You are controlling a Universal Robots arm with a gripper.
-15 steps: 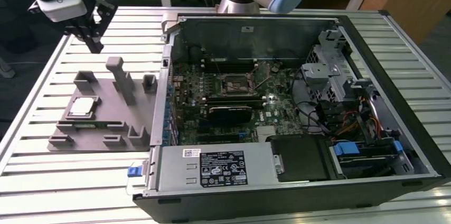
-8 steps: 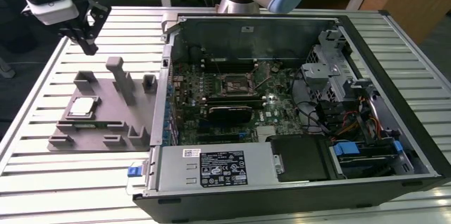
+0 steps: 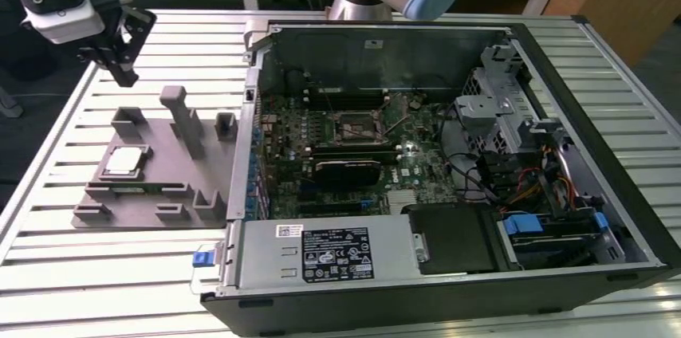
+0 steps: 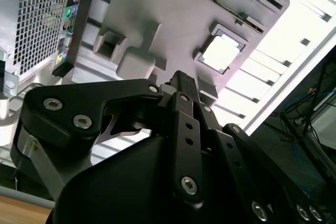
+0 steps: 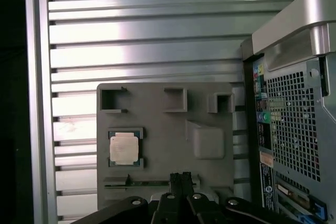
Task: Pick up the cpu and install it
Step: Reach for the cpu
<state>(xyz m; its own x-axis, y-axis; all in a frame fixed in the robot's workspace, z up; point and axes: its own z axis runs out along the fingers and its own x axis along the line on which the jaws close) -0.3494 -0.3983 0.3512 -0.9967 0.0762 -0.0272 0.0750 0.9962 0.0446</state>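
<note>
The cpu (image 3: 124, 161) is a small square chip with a pale metal top, lying flat in a recess of the grey holder plate (image 3: 159, 186) at the exterior view's left. Both wrist views show the cpu (image 4: 223, 52) (image 5: 124, 148) in its recess. My gripper (image 3: 126, 79) hangs above the far end of the plate, well above the chip and touching nothing. Its black fingers (image 5: 180, 178) are pressed together with nothing between them, as the second wrist view also shows (image 4: 181, 80). The black-framed socket (image 3: 352, 124) lies on the motherboard inside the open computer case (image 3: 553, 194).
The holder plate carries upright grey posts (image 3: 181, 119) and several small brackets. A slatted metal table (image 3: 107, 274) bears everything. The case's rear grille (image 5: 299, 124) stands close beside the plate. Cables, a drive cage and a power supply (image 3: 330, 254) fill the case.
</note>
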